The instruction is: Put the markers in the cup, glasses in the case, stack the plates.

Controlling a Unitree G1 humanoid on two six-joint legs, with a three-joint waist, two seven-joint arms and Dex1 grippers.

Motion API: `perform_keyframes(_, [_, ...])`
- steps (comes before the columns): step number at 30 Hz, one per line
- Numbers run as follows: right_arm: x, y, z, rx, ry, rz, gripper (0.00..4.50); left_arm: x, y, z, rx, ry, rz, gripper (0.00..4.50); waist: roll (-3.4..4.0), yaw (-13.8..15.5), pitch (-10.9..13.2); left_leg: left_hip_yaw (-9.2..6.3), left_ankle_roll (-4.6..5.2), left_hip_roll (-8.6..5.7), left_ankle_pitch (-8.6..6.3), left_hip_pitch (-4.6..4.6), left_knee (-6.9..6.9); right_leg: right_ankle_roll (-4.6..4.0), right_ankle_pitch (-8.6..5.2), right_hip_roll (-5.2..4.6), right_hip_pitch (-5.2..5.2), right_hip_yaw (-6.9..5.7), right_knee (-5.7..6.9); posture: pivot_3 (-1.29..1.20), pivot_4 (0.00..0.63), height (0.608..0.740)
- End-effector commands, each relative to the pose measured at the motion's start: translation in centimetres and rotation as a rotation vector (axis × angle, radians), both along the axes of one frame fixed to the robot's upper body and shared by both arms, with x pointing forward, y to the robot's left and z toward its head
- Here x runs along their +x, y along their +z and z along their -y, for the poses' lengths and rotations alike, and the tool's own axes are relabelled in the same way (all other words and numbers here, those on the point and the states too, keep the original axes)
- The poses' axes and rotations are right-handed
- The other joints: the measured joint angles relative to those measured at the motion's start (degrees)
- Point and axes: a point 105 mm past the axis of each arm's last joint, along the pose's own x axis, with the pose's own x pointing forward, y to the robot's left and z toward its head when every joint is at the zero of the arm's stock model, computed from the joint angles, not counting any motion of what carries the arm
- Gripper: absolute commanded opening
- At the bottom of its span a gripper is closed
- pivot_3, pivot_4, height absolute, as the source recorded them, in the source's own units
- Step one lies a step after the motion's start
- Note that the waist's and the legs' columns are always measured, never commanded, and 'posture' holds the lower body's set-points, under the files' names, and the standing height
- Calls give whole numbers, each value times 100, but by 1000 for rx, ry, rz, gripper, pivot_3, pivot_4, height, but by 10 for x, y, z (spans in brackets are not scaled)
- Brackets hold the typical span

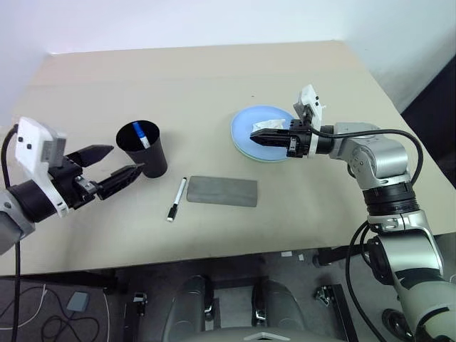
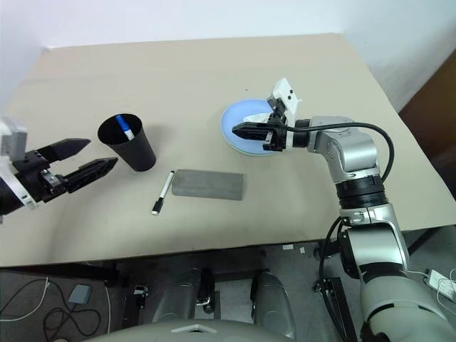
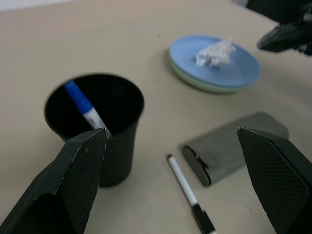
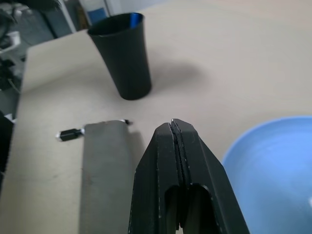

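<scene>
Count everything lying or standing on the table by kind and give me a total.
Markers: 2, blue-capped in the cup, black-capped on the table
Cup: 1
Plates: 2, blue stacked on green
Glasses case: 1
Crumpled tissue: 1
Total: 7

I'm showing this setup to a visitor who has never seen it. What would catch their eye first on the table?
Likely the black cup near the table's left side, with the blue-capped marker standing in it and the open left end effector beside it. Next, the stacked plates toward the right, blue on top, with crumpled white tissue on them and the shut right end effector above.
</scene>
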Motion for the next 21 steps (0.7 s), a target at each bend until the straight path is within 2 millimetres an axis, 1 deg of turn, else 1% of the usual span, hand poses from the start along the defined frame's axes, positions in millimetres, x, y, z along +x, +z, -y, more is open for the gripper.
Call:
perform_keyframes(1, [-13, 40, 0, 94, 63, 113, 0, -3, -3, 3, 44, 39, -15, 4464, 2, -3, 1, 0, 0, 0, 0, 0, -1, -1, 0, 0, -1, 0, 0, 0, 150, 719])
perform_keyframes(2, [-15, 44, 0, 103, 73, 122, 0, -2, -6, 4, 46, 52, -27, 4464, 2, -2, 1, 0, 0, 0, 0, 0, -1, -1, 0, 0, -2, 1, 0, 0, 150, 719])
perform_keyframes(5, [-22, 53, 0, 118, 97, 140, 573, 2, -17, 6, 66, 86, -61, 4500, 2, 0, 1, 0, -1, 2, 0, 0, -7, -2, 0, 1, -5, 1, -1, 0, 150, 719])
perform_keyframes(8, [-27, 56, 1, 119, 108, 161, 1561, 5, -29, 7, 84, 107, -112, 4500, 2, 1, 1, 0, -1, 0, 0, -3, -8, -2, 0, -1, -7, 2, -2, 0, 150, 719])
perform_keyframes(11, [-28, 57, 1, 122, 89, 193, 2605, 8, -43, 11, 107, 102, -169, 4500, 3, 4, 2, 1, 1, 0, -2, -4, -9, -2, 0, -2, -10, 2, -3, 0, 150, 719])
perform_keyframes(12, [-29, 55, 1, 108, 88, 202, 2912, 9, -45, 13, 106, 102, -172, 4500, 3, 4, 2, 1, 2, 0, -3, -4, -9, -3, 0, -2, -10, 2, -3, 0, 150, 719])
perform_keyframes(14, [-31, 48, -1, 76, 94, 199, 2912, 12, -51, 17, 108, 102, -193, 4500, 3, 11, 2, 1, 1, 0, -2, -5, -11, -3, 0, -2, -11, 2, -4, 0, 150, 719])
perform_keyframes(18, [-28, 40, -2, 43, 66, 181, 2912, 23, -70, 18, 218, 156, -264, 4500, 2, 13, 2, 1, 1, -2, -2, -5, -10, -3, 0, -3, -10, 2, -4, 0, 150, 719])
perform_keyframes(21, [-27, 38, -1, 52, 53, 174, 2912, 34, -71, 17, 225, 203, -282, 4500, 1, 16, 3, 1, 1, -1, 0, -6, -9, -3, 1, -1, -11, 2, -2, 0, 150, 719])
